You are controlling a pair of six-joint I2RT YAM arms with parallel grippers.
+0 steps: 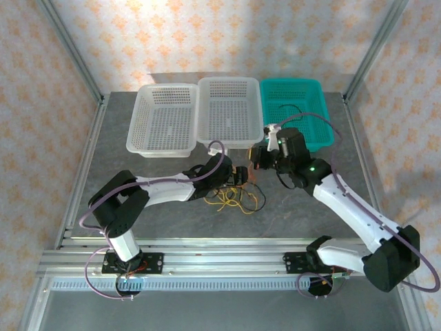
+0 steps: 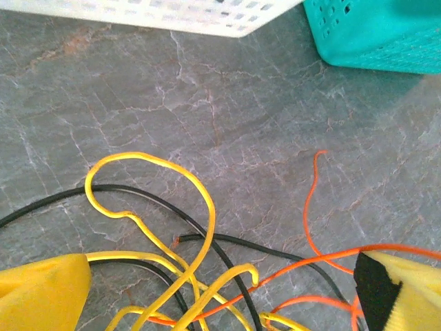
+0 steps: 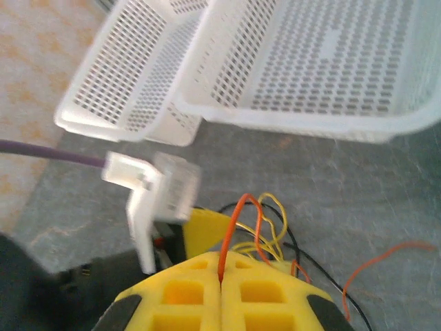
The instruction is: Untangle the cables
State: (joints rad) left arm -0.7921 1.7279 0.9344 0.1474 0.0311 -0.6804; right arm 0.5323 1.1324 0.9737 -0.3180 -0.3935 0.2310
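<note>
The cables [image 1: 238, 198] lie in a small tangle of yellow, black and orange wires on the grey table between the two arms. My left gripper [image 1: 241, 176] hangs just over the tangle. In the left wrist view it [image 2: 220, 296] stands open, a yellow loop [image 2: 155, 207], black strands [image 2: 227, 255] and an orange wire [image 2: 310, 207] lying between its fingers [image 2: 41, 293]. My right gripper [image 3: 220, 276] is shut on the orange cable [image 3: 234, 221], which rises in a loop out of the closed pads and runs down to the tangle.
Two white baskets [image 1: 163, 118] [image 1: 229, 110] and a teal basket [image 1: 295, 110] stand in a row at the back. A thin dark wire [image 1: 298, 110] lies in the teal one. The left arm's white camera mount [image 3: 155, 189] sits close to my right gripper.
</note>
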